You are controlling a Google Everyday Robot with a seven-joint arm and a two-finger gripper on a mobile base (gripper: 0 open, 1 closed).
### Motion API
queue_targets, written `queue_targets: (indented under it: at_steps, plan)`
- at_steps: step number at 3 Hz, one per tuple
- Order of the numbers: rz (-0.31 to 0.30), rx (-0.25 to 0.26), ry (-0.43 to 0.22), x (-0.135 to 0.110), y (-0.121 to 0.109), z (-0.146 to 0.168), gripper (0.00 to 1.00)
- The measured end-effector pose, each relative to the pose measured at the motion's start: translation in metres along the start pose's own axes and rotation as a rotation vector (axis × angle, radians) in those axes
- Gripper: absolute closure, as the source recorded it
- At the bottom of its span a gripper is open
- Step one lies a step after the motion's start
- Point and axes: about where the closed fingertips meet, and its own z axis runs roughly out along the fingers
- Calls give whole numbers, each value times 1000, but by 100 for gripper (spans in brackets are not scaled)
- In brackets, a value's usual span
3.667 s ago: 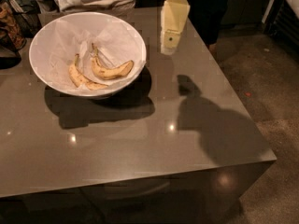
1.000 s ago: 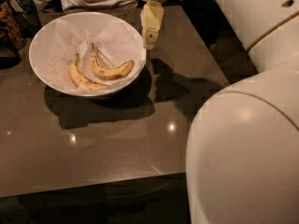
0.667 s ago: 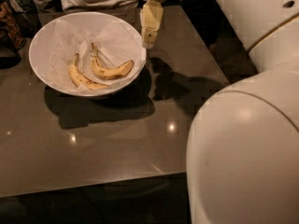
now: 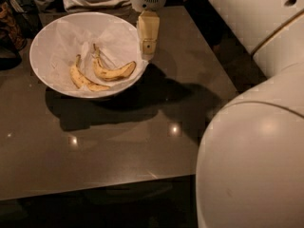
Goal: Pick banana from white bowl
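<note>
1. Gripper [image 4: 148, 36] now hangs at the white bowl [image 4: 56, 32]'s right rim. A few secs ago it's well off to the bowl's right, over bare table [image 4: 118, 141].
2. In the last sec it creeps a touch further bowl-ward. The robot arm [image 4: 256, 151] bulks up the view to the bowl's right, so the whole arm is leaning in.
3. Meaning: approach looks nearly done, but no grasp yet. The banana [image 4: 114, 71] hasn't budged inside the bowl.
4. Banana lies right of bowl centre on the crinkled paper, curve sagging toward the bowl's near side, long stem pointing back to the bowl's middle.
5. A slimmer banana [image 4: 81, 79] lies just left of it, nearer the bowl's left wall. Not the target.
6. Banana vs gripper: lower and further inside the bowl than the gripper, near but clearly apart, no contact.
7. Grip state: can't tell whether released or clenched.
8. Next, prob.: shift inward past the rim, then drop onto the banana's mid-curve w/o clipping the rim.
</note>
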Motion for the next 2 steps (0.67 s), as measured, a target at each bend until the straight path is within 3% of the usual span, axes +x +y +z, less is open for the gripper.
queue_targets:
  at_steps: [2]
  plan:
    - [-17, 17, -18, -20, -9, 7, 0]
